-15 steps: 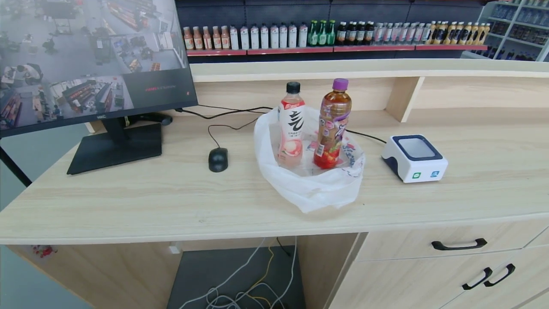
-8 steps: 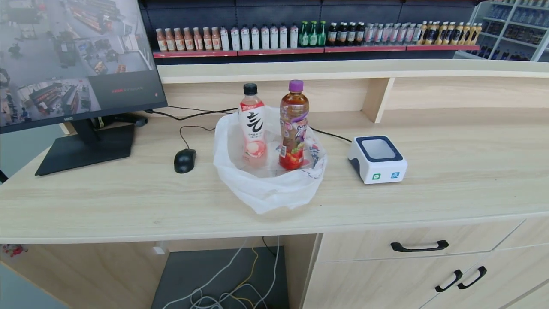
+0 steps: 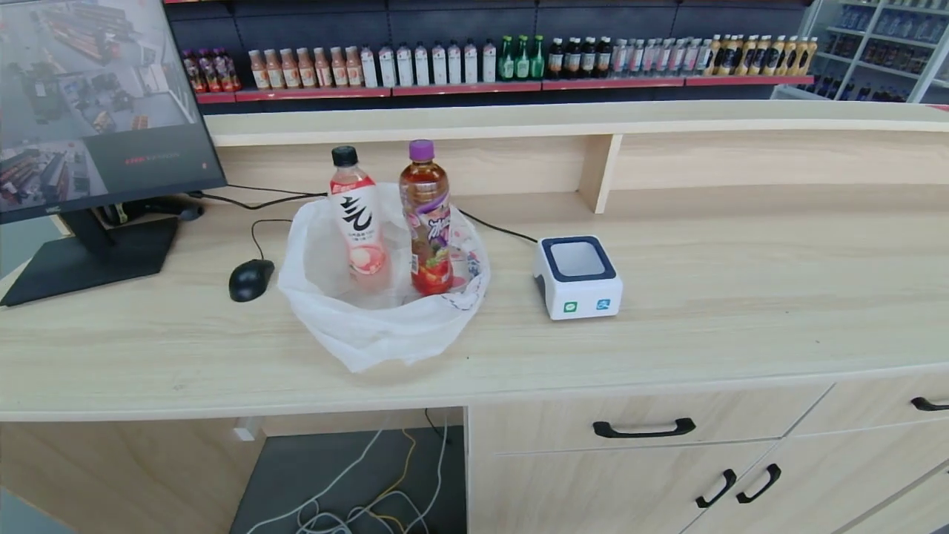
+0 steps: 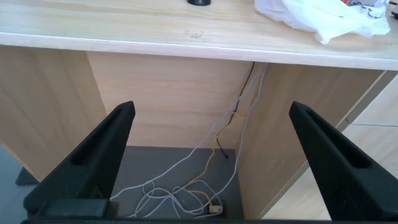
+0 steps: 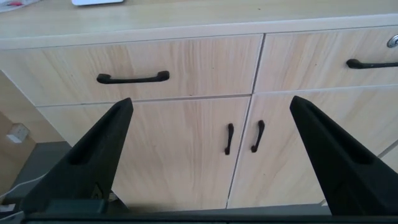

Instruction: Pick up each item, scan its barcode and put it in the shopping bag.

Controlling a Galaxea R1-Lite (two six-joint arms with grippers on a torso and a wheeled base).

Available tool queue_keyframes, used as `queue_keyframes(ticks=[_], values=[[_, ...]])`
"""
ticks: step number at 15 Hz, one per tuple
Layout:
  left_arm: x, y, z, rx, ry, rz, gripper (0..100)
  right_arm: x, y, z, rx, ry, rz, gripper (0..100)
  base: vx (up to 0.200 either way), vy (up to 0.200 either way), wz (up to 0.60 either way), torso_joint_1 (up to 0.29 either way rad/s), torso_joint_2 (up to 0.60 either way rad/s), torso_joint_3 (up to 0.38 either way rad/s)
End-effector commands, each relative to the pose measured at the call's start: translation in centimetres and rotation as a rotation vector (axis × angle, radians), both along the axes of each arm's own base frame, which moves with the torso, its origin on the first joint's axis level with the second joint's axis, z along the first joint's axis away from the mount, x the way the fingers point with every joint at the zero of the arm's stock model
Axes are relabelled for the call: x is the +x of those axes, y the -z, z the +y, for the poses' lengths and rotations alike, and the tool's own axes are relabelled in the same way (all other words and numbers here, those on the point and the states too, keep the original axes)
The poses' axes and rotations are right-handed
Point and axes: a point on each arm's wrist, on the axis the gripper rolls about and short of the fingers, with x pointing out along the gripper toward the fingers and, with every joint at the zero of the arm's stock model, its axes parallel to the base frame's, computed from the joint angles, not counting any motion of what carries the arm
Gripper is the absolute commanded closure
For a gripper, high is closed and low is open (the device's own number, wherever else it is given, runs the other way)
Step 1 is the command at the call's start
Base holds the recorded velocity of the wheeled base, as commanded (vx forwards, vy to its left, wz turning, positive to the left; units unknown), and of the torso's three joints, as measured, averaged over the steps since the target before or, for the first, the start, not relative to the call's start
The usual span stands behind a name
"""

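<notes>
Two bottles stood upright and close together inside the white shopping bag (image 3: 371, 337), which lay open on the wooden table (image 3: 741, 297). The pink bottle (image 3: 357, 222) with a black cap was on the side of the computer mouse (image 3: 250, 279), and the brown bottle (image 3: 426, 219) with a purple cap was on the side of the scanner (image 3: 577, 277). The scanner, a small white box with a dark-framed window on top, stood just beside the bag with a narrow strip of bare table between them. A monitor (image 3: 89, 111) stood at the far left of the table, and a long shelf of drinks (image 3: 519, 63) ran along the wall behind. The left jaws were wide open and held nothing; their two black fingers (image 4: 93, 162) were spread far apart, higher than the table top, and faced the open space under the table where loose cables (image 4: 186, 186) lay on the floor. In that wrist view the front of the bag lay just behind the table edge, well apart from the jaws. The right jaws were also wide open and empty, and faced the cupboard front under the table, with a drawer handle (image 5: 132, 78) and two door handles (image 5: 242, 137) between the fingers. Both bottles and the bag were up on the table, well away from both pairs of jaws, and nothing touched them.
</notes>
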Motion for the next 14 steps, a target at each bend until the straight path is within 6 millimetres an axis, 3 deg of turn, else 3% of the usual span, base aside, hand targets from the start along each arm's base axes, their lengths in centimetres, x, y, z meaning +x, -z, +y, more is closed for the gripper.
queue_keyframes(ticks=[1,2,14], values=[[0.0,0.0,0.0,0.0,-0.001,0.0,0,0.02,0.01,0.0,0.001,0.0,0.002,0,0.0,-0.2,0.0,0.002,0.01,0.002],[0.0,0.0,0.0,0.0,-0.001,0.0,0,0.01,-0.04,0.0,-0.002,0.0,0.001,0,0.0,-0.2,0.0,0.002,0.0,0.007],[0.0,0.0,0.0,0.001,-0.001,0.0,0,0.01,-0.04,0.0,-0.002,0.0,0.001,0,0.0,0.0,0.0,0.0,0.0,0.0]])
